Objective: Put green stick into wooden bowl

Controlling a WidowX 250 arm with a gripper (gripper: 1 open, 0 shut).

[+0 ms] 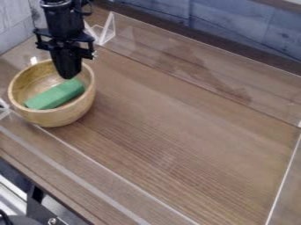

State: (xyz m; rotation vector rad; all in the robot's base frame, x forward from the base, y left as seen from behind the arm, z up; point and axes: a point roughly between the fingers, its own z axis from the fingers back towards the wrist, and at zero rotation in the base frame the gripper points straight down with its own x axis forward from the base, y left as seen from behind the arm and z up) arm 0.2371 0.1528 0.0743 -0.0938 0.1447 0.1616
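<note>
Black robot arm point(66, 19), with a whitish, translucent sheet-like piece alongside.

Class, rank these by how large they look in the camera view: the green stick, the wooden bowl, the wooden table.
1. Wooden table
2. Wooden bowl
3. Green stick
</note>
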